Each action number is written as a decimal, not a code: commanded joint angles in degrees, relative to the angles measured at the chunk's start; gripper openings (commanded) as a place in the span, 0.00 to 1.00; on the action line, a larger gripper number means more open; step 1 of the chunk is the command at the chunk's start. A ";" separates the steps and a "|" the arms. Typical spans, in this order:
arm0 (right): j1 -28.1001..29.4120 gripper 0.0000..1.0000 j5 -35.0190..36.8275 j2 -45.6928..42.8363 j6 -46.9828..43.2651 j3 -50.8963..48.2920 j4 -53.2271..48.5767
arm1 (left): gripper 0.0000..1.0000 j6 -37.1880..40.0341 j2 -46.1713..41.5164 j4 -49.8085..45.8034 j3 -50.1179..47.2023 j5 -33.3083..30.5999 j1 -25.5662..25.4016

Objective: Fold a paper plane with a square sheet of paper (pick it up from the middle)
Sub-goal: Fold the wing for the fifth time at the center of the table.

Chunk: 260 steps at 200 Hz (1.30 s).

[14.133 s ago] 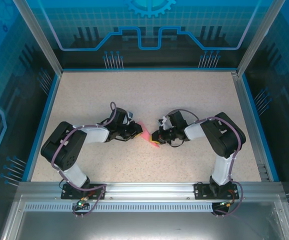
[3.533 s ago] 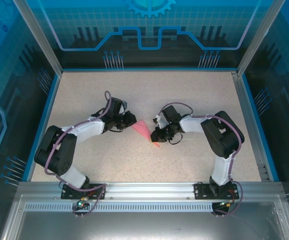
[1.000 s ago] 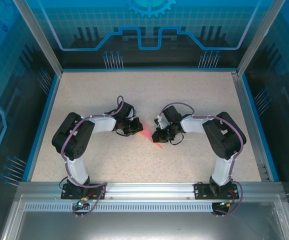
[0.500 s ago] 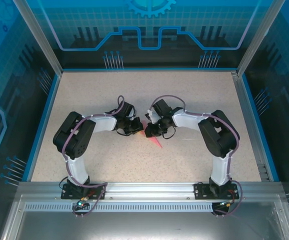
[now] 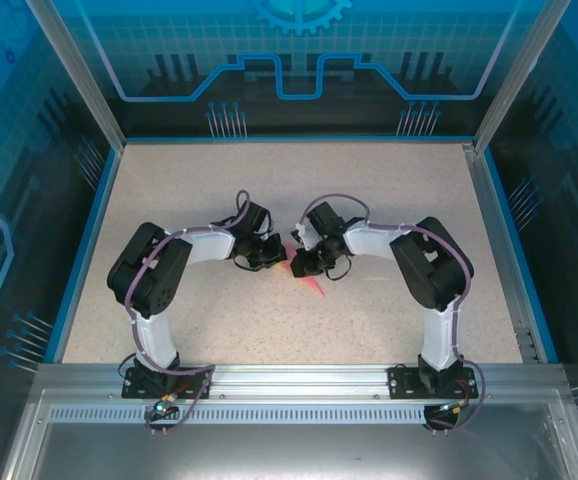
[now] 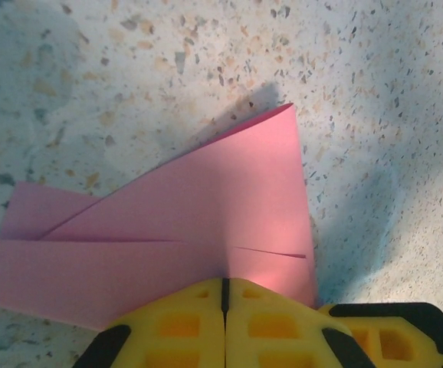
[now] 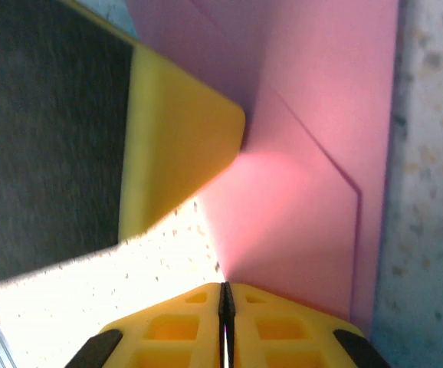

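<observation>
Here, the folded pink paper point(image 6: 206, 207) is laid at the centre of the table point(image 5: 399, 190); there it is touched by the left gripper point(image 6: 224, 280) and right gripper point(image 7: 223, 285), the left closed and the right slightly open; a pinch cannot be confirmed.

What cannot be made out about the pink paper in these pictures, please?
Top external: the left gripper and right gripper cover most of the paper plane; its folds are too small to read.
Left wrist: its near edge is hidden by the closed gripper.
Right wrist: the top edge crops it; the dark area at left is blurred.
</observation>
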 commanded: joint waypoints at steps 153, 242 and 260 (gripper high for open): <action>-6.00 0.18 2.50 -24.08 2.55 -21.16 -1.46 | 0.09 1.60 1.70 -11.19 5.60 -6.11 -0.10; -9.67 0.80 21.24 -32.20 5.54 -20.11 0.99 | 0.53 -5.62 -6.41 -28.44 14.94 -18.01 -6.28; -11.11 0.84 21.10 -32.37 5.90 -22.12 2.44 | 0.59 -7.41 -5.08 -31.72 17.57 -21.05 -8.90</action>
